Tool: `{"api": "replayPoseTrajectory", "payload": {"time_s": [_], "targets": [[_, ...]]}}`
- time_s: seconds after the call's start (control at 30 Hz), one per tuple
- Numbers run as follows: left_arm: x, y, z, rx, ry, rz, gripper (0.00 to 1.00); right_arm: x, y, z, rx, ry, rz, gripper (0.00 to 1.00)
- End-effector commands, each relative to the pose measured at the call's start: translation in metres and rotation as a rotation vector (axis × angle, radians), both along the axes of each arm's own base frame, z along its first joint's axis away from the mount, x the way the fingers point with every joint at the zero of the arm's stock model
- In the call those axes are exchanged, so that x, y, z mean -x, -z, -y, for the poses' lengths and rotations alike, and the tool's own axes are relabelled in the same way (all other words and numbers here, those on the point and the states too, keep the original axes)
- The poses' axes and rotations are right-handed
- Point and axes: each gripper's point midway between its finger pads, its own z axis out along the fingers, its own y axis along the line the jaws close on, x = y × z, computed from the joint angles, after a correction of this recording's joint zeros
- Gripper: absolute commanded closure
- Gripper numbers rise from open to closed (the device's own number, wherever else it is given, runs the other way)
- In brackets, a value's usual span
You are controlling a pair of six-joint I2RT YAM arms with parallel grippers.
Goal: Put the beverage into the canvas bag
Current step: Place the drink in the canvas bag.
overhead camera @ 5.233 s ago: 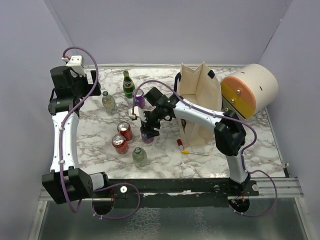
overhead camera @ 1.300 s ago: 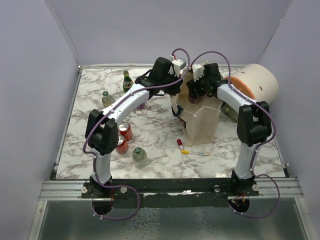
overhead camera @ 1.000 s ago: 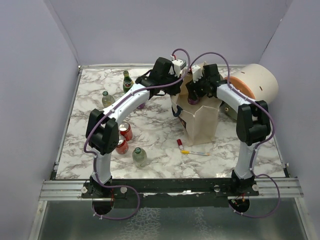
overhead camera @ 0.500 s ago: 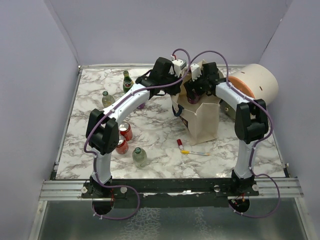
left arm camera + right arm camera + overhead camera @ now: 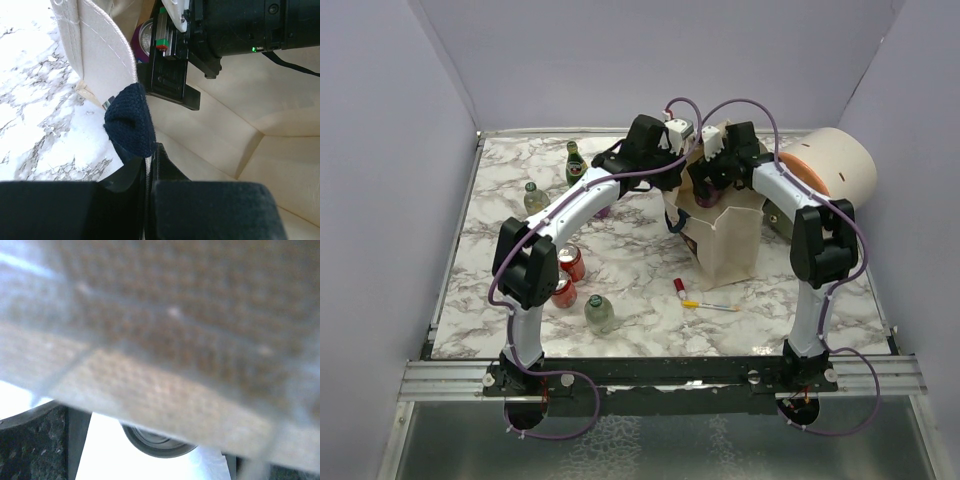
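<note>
Can [image 5: 141,42] sits inside the bag [image 5: 730,240] mouth, between the right gripper's [image 5: 712,180] spread-apart jaws, so it looks released. Left gripper [image 5: 148,162] is clamped on the bag rim, holding it open. Pretty much done, I'd say; only backing out is left.

Purple can [image 5: 142,42] mostly hidden

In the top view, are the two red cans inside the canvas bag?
No, one red can and the other red can stand on the marble table, left of the canvas bag.
</note>
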Motion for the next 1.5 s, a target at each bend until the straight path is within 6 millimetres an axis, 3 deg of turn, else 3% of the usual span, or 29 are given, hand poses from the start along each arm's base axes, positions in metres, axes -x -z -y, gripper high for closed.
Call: {"api": "replayPoseTrajectory", "payload": {"time_s": [0.0,0.17,0.5,0.77,1.1,1.27,1.47], "targets": [[-0.001,-0.001,0.01,0.006,0.02,0.0,1.0,-0.002,-0.04,0.004,-0.013,-0.005,0.064,0.06],[-0.004,0.0,0.009,0.008,-0.009,-0.007,1.0,0.001,-0.058,0.004,-0.021,-0.009,0.09,0.06],[-0.011,0.002,0.006,-0.003,-0.083,-0.03,1.0,0.006,-0.064,0.007,-0.028,-0.01,0.1,0.07],[-0.014,0.0,0.006,0.005,-0.098,-0.027,1.0,0.009,-0.09,0.01,-0.065,-0.012,0.123,0.08],[-0.019,-0.004,0.008,0.012,-0.105,-0.012,1.0,0.028,-0.121,0.006,-0.105,-0.067,0.146,0.09],[-0.02,-0.011,0.01,0.026,-0.099,0.002,0.91,0.035,-0.145,0.011,-0.107,-0.059,0.181,0.1],[-0.017,-0.031,0.018,0.072,-0.053,0.038,0.66,0.048,-0.185,0.017,-0.134,-0.046,0.234,0.1]]}}
